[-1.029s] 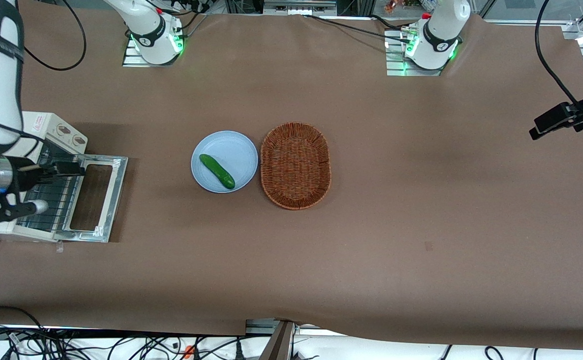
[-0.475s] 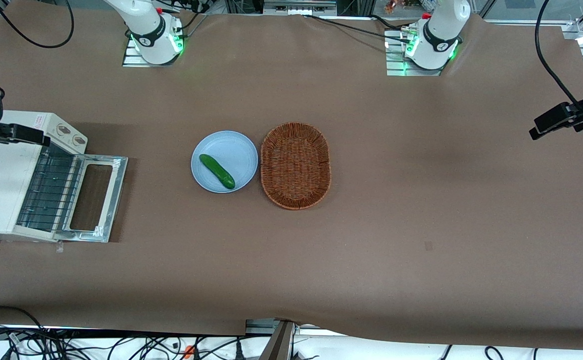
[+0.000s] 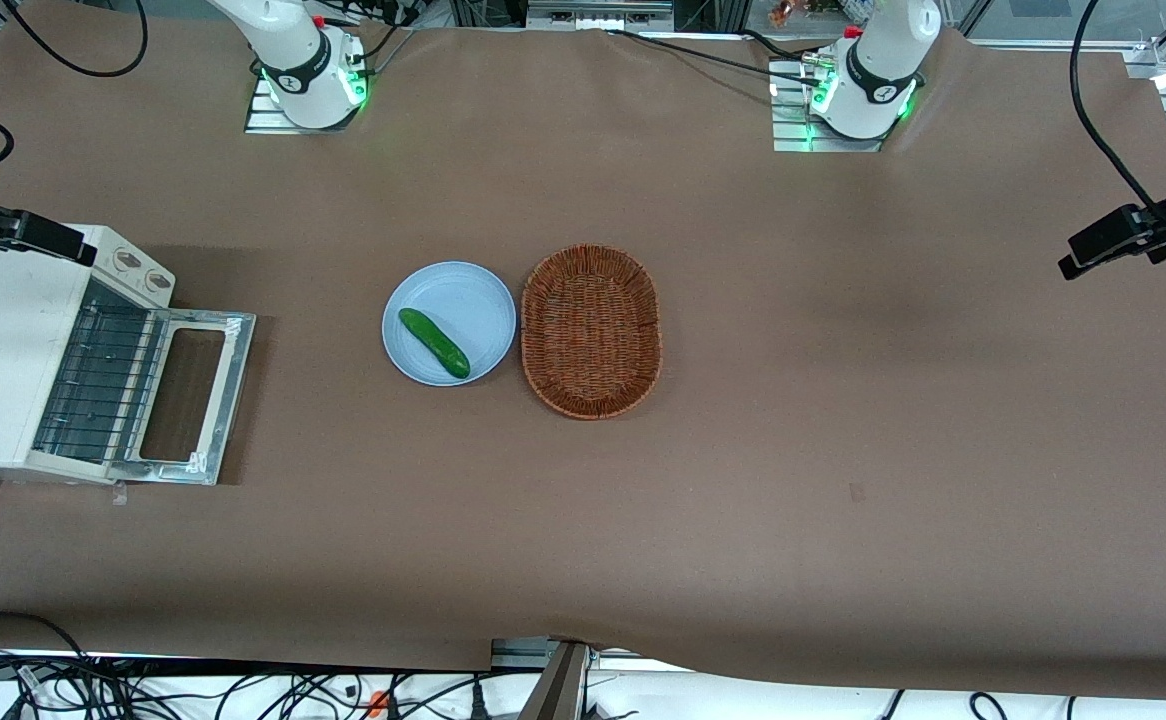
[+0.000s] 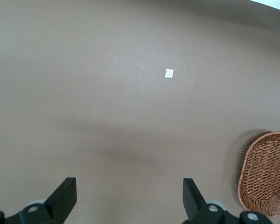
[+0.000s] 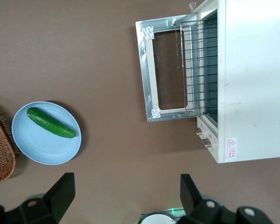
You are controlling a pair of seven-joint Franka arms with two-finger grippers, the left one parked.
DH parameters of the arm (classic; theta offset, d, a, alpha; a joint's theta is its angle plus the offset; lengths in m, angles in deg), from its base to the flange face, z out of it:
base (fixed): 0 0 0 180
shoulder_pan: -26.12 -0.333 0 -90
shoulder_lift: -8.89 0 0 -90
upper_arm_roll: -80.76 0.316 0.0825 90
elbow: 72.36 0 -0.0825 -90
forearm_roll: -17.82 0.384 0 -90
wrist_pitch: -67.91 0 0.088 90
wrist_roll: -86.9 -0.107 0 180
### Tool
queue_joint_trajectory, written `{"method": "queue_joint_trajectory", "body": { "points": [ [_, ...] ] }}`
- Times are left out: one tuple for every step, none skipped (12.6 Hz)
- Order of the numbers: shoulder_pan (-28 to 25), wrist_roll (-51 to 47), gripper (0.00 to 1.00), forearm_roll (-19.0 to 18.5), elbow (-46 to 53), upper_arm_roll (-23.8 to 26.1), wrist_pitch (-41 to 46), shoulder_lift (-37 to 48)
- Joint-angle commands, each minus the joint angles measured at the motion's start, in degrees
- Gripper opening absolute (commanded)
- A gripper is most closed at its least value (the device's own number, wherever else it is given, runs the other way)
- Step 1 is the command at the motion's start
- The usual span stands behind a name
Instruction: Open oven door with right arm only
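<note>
Oven door down flat; gripper raised high above the table with its fingers spread wide and nothing between them.

In the right wrist view the two black fingertips stand well apart over bare brown table, touching nothing. Farther from the gripper lies the blue plate with the green cucumber on it, and the wicker basket just beside the plate. Nearer to the gripper, the oven door lies fully lowered in front of the white toaster oven, its glass window facing up, with the wire rack showing in the open mouth. From the front, the oven door rests on the table toward the working arm's end, well apart from the plate.
</note>
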Motion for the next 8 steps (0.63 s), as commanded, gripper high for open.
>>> {"method": "queue_joint_trajectory", "body": {
  "points": [
    [0.3,3.86,1.0,0.31,-1.45,0.07,-1.07,0.46],
    [0.56,6.23,1.0,0.58,-1.01,-0.11,-0.99,0.2],
    [0.57,7.82,1.0,0.58,-0.92,-0.11,-0.81,0.19],
    [0.48,8.1,1.0,0.67,-0.84,-0.11,-0.99,0.19],
    [0.39,8.1,1.0,0.67,-0.83,-0.11,-0.73,0.19],
    [0.39,8.1,1.0,0.67,-0.83,-0.11,-0.72,0.19],
    [0.48,8.1,1.0,0.58,-0.83,-0.11,-0.72,0.19],
    [0.48,8.1,1.0,0.58,-0.83,-0.11,-0.81,0.19]
  ]
}}
